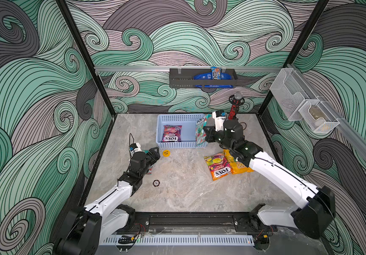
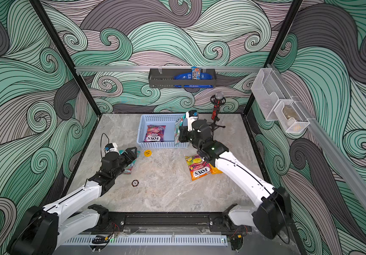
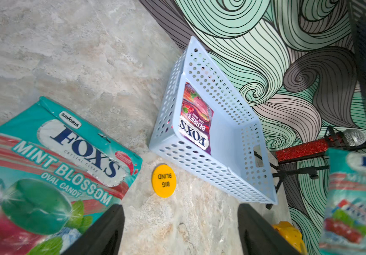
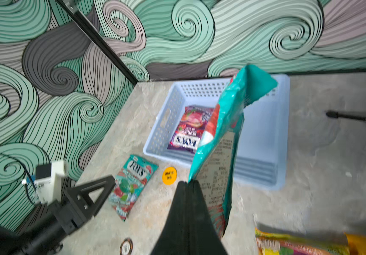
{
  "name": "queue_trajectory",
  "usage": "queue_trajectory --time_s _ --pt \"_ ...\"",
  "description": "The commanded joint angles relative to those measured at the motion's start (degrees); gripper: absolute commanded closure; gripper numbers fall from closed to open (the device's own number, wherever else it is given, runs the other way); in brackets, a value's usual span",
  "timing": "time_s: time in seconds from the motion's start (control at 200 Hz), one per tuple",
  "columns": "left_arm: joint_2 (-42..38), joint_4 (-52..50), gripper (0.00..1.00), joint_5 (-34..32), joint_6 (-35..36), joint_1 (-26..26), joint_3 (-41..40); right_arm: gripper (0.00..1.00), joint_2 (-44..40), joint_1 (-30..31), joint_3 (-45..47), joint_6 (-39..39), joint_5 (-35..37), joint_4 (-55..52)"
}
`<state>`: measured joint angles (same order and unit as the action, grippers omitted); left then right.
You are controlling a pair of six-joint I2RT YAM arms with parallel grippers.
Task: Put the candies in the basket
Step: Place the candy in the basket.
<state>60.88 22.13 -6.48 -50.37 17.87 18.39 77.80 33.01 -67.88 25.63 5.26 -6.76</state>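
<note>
Basket (image 1: 177,144) sits on grey marbled tabletop (image 1: 188,187); swirl-patterned walls (image 1: 177,33) surround.

Pale blue basket (image 1: 177,144), purple bag (image 1: 171,133), teal bag (image 1: 200,134)

Teal bag (image 3: 51,159) — FOX'S MINT BLOSSOM; yellow disc (image 3: 164,181) — BIG BLIND.

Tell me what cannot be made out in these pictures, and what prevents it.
Flat yellow candy bag: partly under the right arm in both top views; print unreadable.
Lying teal candy bag: largely under the left arm in both top views.
Held teal candy bag, in the right gripper: back print blurred in the right wrist view.
Wire-mesh wall bin: contents too small.
</note>
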Motion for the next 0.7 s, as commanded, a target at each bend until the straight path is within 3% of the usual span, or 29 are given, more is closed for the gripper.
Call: queue_trajectory --time_s 0.0,0.145,0.49,0.695 --pt "2.03 9.07 0.19 1.54 1.12 -2.48 -2.52 1.0 5.72 -0.23 -6.02 -1.54 -1.34 0.47" --pt "3.49 10.71 0.19 6.24 4.19 -2.84 -1.88 1.0 15.66 -0.16 -14.92 -1.22 -3.06 0.43" --pt "6.4 11.04 0.17 7.66 4.9 -2.84 -1.09 1.0 41.15 0.76 -39.59 4.13 -10.73 0.65" --pt "5.18 10.05 0.17 4.06 5.2 -2.93 -1.49 1.0 50.23 3.15 -49.28 5.58 -9.39 0.53"
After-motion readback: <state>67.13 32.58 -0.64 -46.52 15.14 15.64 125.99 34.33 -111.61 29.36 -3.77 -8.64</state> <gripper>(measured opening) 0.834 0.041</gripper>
